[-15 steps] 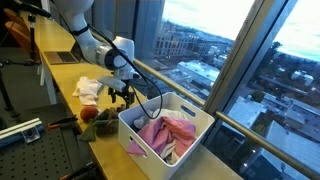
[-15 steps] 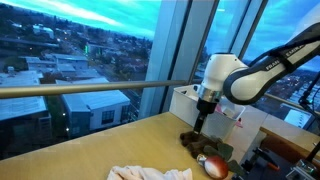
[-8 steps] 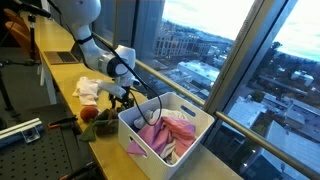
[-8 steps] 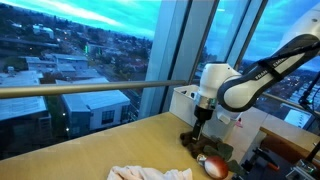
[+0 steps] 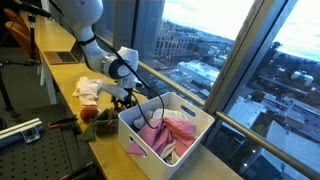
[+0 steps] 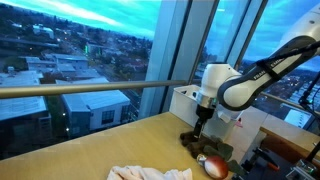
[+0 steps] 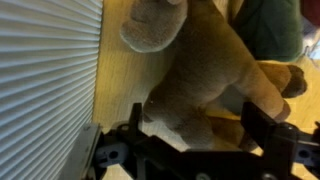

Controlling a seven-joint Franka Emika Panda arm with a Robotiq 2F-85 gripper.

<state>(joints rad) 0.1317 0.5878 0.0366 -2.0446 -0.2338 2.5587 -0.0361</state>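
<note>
Gripper (image 7: 192, 128) straddles brown plush toy (image 7: 205, 70); contact unclear, toy cropped.

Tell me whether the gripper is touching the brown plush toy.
Cannot tell. The wrist view shows the plush toy between the spread jaws of the gripper, but its blurred edges hide any contact or gap.

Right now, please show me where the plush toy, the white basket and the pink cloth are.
plush toy (image 7: 205, 75), wrist view, on the middle of its brown body.
white basket (image 5: 150, 148), in an exterior view, on its near wall.
pink cloth (image 5: 172, 129), in an exterior view, on the folds inside the basket.
</note>
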